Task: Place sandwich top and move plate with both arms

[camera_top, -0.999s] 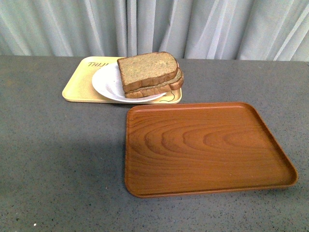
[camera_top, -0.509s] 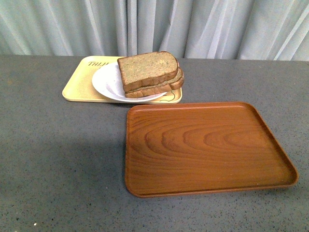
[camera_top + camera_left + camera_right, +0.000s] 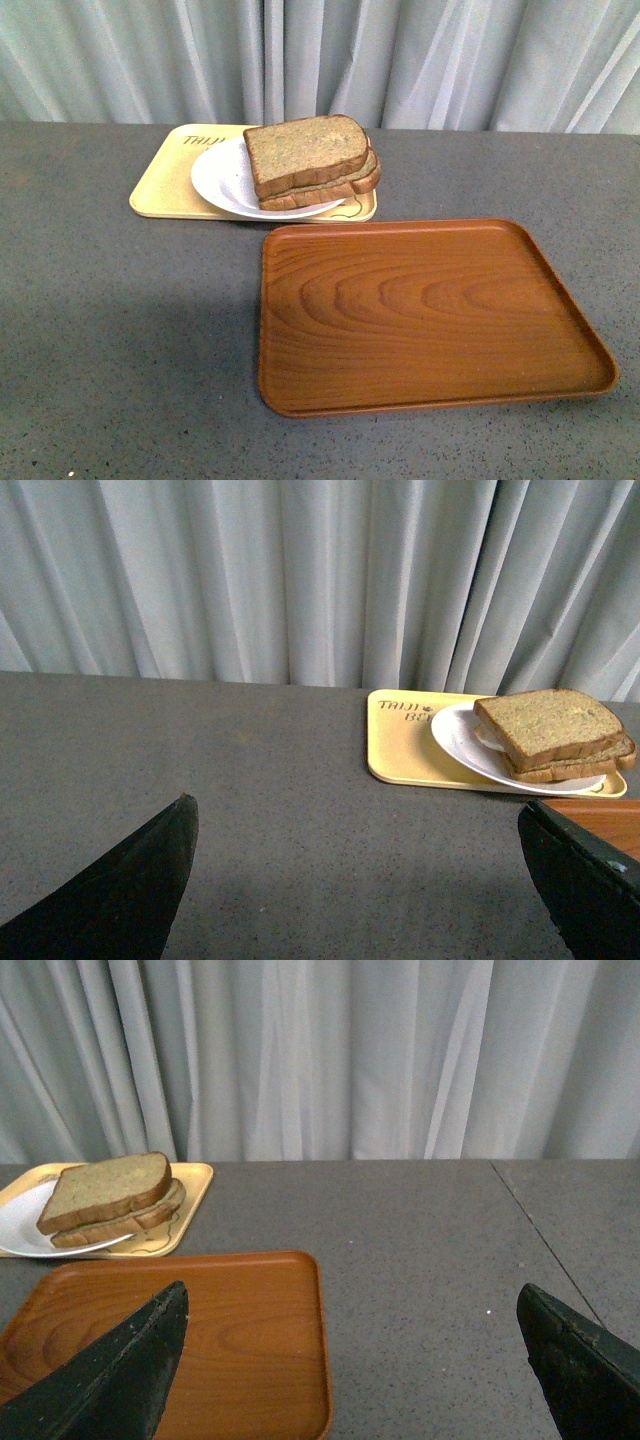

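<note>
Sandwich top point(image 3: 305, 150) is lying stacked on plate point(image 3: 222, 178); left gripper point(image 3: 360, 880) and right gripper point(image 3: 350, 1360) are hanging spread, empty. Plate transfer seemingly pending, calling for both arms gripping opposite rims.

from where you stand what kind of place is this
Probably a staged test bench, not a kitchen: a bare grey table, a plain curtain as backdrop, and only a sandwich on a plate on a yellow tray beside a wooden tray.

Whole scene sits slightly lower in front view — nothing rearranged.
</note>
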Controlling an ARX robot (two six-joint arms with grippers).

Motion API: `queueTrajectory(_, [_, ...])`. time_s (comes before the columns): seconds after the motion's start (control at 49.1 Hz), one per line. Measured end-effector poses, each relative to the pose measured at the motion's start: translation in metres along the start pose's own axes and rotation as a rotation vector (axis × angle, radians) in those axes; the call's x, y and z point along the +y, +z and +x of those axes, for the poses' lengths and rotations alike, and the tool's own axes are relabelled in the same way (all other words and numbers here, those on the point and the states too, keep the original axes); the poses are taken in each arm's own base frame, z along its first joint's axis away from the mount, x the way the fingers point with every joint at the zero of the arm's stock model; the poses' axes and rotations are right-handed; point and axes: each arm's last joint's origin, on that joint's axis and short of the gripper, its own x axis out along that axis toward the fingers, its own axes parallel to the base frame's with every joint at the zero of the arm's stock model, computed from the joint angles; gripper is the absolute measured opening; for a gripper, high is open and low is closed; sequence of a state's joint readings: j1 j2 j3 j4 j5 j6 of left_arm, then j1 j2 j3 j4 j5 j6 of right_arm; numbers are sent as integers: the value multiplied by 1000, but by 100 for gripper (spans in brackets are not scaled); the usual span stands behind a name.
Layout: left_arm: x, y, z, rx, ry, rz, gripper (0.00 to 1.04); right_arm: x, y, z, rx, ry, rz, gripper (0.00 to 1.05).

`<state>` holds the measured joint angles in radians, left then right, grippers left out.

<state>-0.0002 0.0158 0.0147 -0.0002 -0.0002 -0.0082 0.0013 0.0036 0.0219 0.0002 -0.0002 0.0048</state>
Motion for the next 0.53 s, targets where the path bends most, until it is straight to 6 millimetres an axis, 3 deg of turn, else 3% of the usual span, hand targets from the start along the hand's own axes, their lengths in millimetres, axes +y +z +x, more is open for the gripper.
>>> queueTrajectory(0.53, [0, 0, 0, 0, 0, 0, 96, 0, 0, 0, 0, 0, 0, 96])
